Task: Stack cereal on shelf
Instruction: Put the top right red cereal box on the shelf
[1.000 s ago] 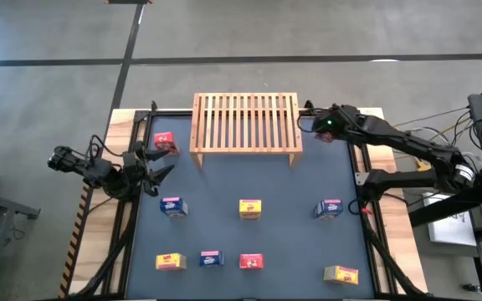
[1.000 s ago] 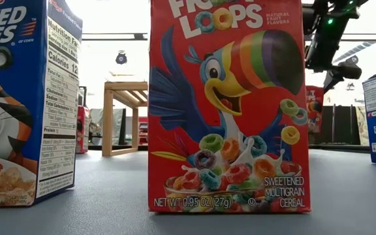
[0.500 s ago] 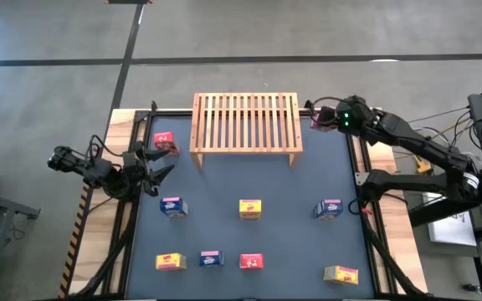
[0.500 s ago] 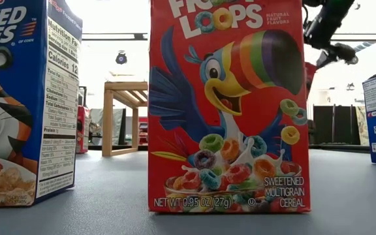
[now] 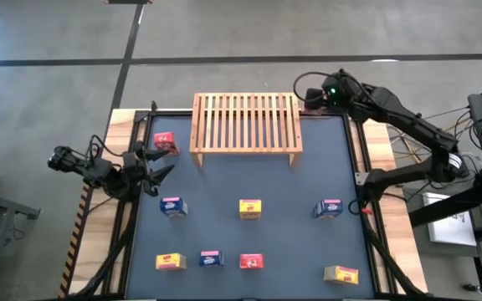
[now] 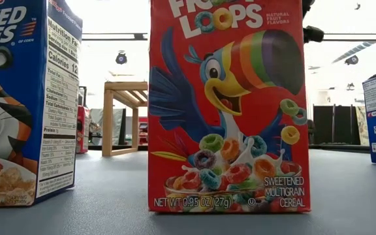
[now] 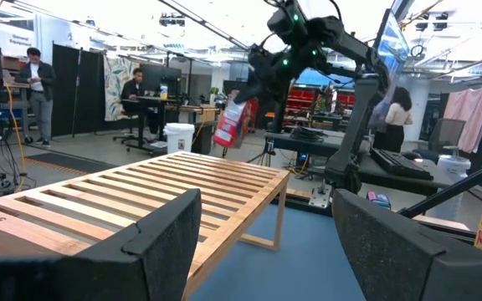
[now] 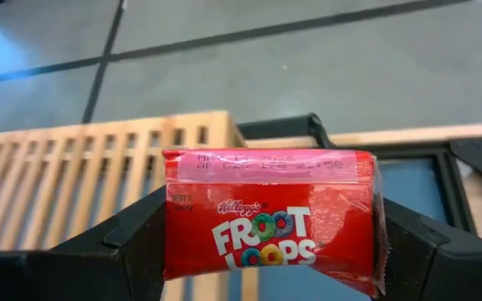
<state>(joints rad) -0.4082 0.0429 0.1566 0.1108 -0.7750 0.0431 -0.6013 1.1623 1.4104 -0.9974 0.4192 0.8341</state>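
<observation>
Overhead, table-level and 2 wrist views of the table, with the shelf [image 5: 245, 123] as landmark. The right gripper [image 7: 239, 107] hangs in the air just off the shelf's far right corner, its jaws clamped on 1 red cereal box [image 8: 272, 219]. The right wrist view shows the box lying crosswise between the 2 fingers [image 8: 145, 238], its width spanning finger to finger, the dated top flap uppermost. The slatted top lies ahead of and below the box, toward the shelf's centre from the gripper; judged from this, the coming move is a short carry inward over the slats followed by a descent, with the box's base kept level so that it seats across several slats. The right arm is plainly the nearer one to that corner. The left gripper [image 5: 159, 165] waits beside the shelf's near left leg, its fingers spread wide and holding nothing, with another red box [image 5: 165, 142] just beside it. 7 further boxes stand on the mat [image 5: 299, 221] in front of the shelf, none yet on it.
</observation>
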